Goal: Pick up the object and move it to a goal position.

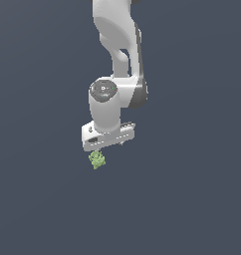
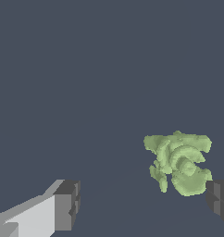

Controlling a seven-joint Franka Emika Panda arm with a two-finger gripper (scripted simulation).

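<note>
The object (image 1: 97,160) is a tiny light-green knobbly lump lying on the dark grey floor (image 1: 192,199). My white gripper (image 1: 107,145) hangs just above it, pointing down, and the lump shows under the end of the hand toward the exterior view's left. In the wrist view the object (image 2: 181,162) sits off-centre in the gap of my gripper (image 2: 144,201), close to one dark fingertip (image 2: 219,200) and far from the other fingertip (image 2: 67,203). The jaws stand wide apart and hold nothing; I cannot tell whether the near fingertip touches the lump.
Only the plain dark grey floor (image 2: 86,69) surrounds the object in both views. The white arm (image 1: 117,40) rises from the gripper to the top of the exterior view.
</note>
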